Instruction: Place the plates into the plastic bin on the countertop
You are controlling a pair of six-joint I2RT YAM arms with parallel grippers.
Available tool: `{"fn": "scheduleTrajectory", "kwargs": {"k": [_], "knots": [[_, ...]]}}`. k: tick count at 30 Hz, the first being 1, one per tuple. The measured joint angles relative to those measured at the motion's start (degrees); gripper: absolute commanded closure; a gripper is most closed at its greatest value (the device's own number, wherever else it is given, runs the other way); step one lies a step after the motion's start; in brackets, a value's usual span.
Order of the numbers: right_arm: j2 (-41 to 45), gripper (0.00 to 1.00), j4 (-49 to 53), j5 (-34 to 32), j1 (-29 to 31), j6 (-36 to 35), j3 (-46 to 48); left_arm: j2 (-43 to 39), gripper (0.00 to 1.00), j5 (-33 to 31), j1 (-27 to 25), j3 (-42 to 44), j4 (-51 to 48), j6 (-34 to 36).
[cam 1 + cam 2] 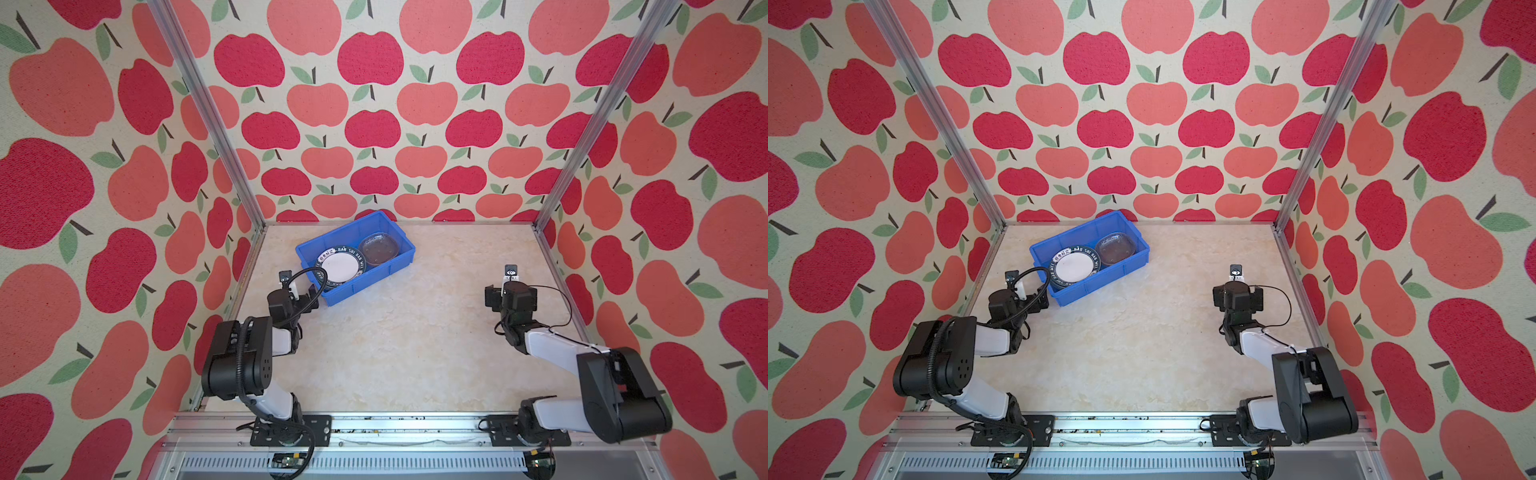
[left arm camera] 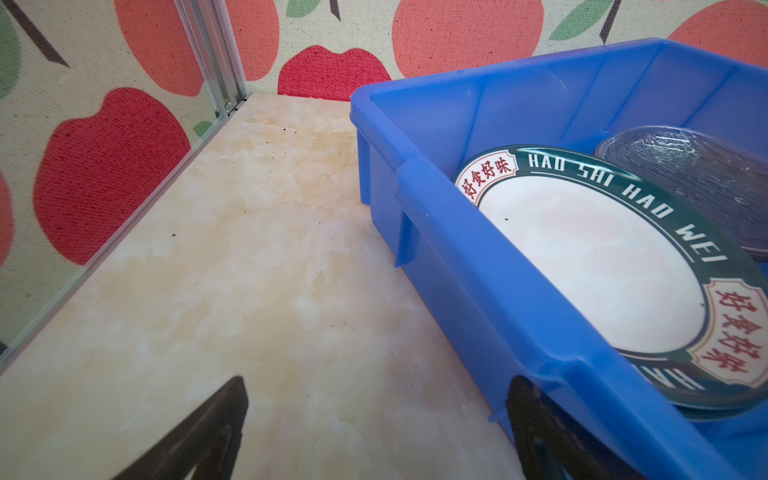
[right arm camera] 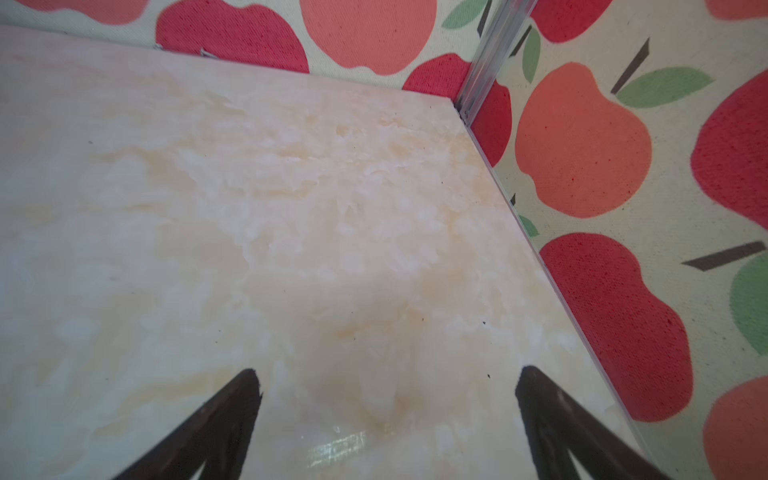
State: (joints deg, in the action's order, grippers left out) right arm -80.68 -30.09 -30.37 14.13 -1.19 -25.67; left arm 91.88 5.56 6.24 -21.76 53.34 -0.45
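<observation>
Fingers of both arms show partly beside the wrist housings in both top views; the wrist views show them too. Left gripper [image 2: 378,380] released, jaws wide, nothing between them. One finger [image 2: 199,432] is over bare surface, the other close by the outer wall of the bright blue rectangular plastic bin [image 2: 478,291], partly covered by its lip, contact unclear. Right gripper [image 3: 387,370] also released and empty, over bare surface near the right wall. Bin sits far-left on the beige marble-look countertop [image 1: 415,340], askew, one corner near the back wall. In the half nearer the left arm, a round white plate with a dark lettered rim [image 1: 337,268] tops a stack; more rims peek out below, count not readable. In the other half, a rounded-square clear textured glass plate [image 1: 379,248] shows layered edges, number impossible to tell through the glass. Black cable [image 1: 308,269] of the left arm crosses the bin's near corner and hides part of the white plate's rim in both top views. Left wrist view cuts off the glass plate and the bin's far end. Countertop is glossy, cream-veined, a few dark specks, framed by aluminium rails [image 1: 208,116]. Apple-patterned walls [image 1: 374,124] on three sides, red and coral apples, green leaves.
</observation>
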Motion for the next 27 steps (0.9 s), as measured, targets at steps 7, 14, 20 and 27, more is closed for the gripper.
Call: {"fn": "scheduleTrajectory", "kwargs": {"k": [7,14,20,27], "knots": [[-9.20,0.00,-22.60,6.69,-5.68,-3.06,6.16,0.00,0.01,-0.61,-0.44,0.00,0.00,0.02],[-10.71,0.01,-27.19,10.23,-7.89,-2.34,6.51,0.00,0.01,-0.81,-0.35,0.00,0.00,-0.02],[-10.73,0.01,-29.51,10.99,-7.63,-2.40,6.49,0.00,0.01,-0.83,-0.35,0.00,0.00,-0.02],[-10.73,0.00,-27.89,15.82,-8.98,-2.36,5.46,0.00,0.01,-1.05,-0.35,0.00,0.00,-0.02]]}}
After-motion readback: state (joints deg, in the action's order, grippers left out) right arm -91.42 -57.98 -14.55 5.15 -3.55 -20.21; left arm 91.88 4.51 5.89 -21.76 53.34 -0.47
